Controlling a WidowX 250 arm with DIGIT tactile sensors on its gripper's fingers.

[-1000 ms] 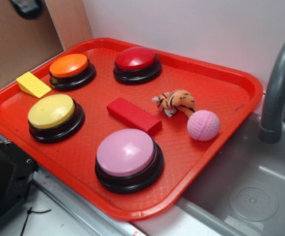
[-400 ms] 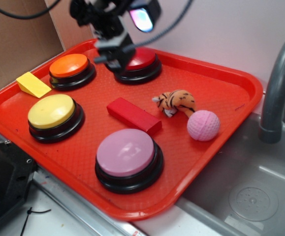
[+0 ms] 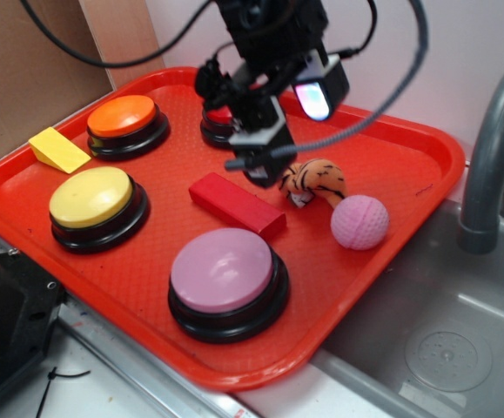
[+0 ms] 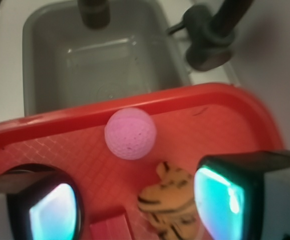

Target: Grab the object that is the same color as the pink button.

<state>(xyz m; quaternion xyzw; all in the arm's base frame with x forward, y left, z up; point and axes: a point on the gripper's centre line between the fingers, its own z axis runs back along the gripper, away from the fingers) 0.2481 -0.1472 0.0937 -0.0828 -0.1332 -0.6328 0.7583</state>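
Claw has swung fwd from above the back buttons, now over the tiger plush, jaws spread, empty; pink ball ahead, untouched, approach nearly lined up w/ it.

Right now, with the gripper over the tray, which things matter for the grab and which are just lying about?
Belongs to the job:
pink ball, the thing to grab
pink button, the colour reference
gripper, hanging near the tiger, not yet at the ball

Just lying about:
tiger plush
red block
yellow wedge
orange button
yellow button
red button
red tray
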